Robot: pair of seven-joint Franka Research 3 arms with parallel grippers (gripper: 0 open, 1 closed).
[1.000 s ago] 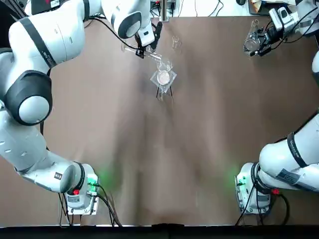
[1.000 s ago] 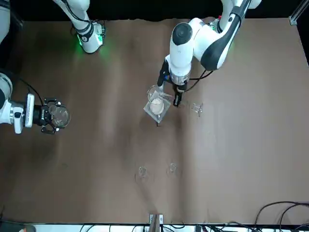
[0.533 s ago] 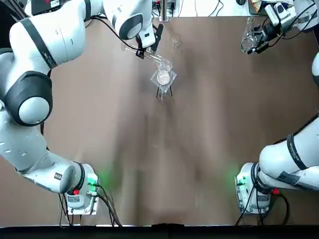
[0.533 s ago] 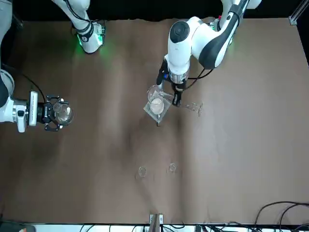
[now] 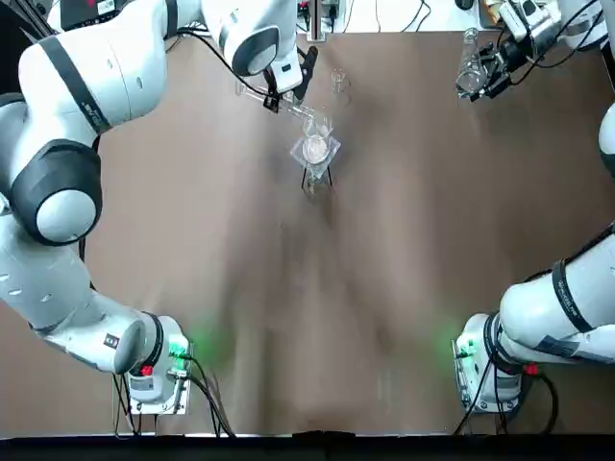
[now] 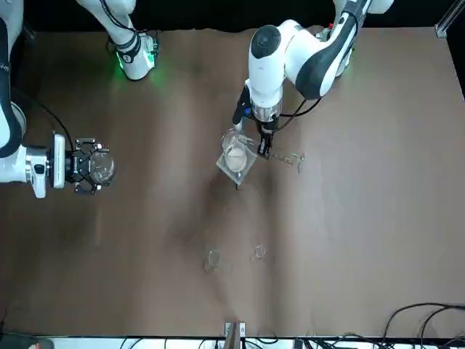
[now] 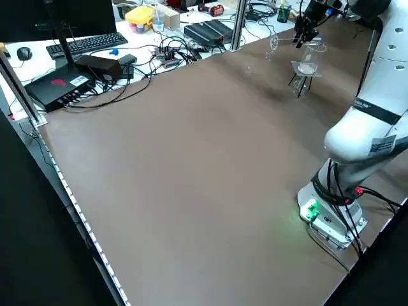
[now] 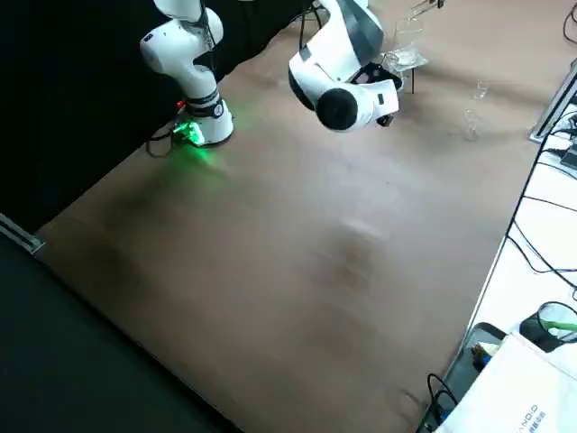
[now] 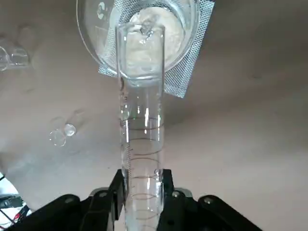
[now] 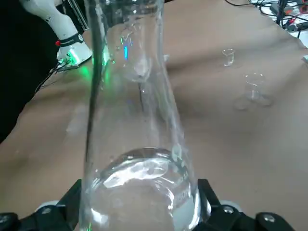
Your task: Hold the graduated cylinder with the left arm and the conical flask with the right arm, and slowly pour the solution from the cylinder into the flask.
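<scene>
My left gripper is shut on the graduated cylinder, a slim clear tube held tilted near the table's far middle. In the left wrist view, the graduated cylinder runs out from between the fingers, and its mouth hangs over a glass vessel. At the far right of the table, my right gripper is shut on the conical flask. The conical flask fills the right wrist view, upright and clear, well apart from the cylinder. In the front view, the flask sits at the left, and the left gripper is mid-table.
A glass vessel with a white disc stands on a dark tripod directly beneath the cylinder's mouth. Tiny clear glass pieces stand near the far edge. Cables and electronics lie beyond the table's side.
My right gripper has carried the flask farther toward the table's far edge and slightly inward toward the middle. My left gripper and cylinder have shifted only slightly over the tripod vessel.
</scene>
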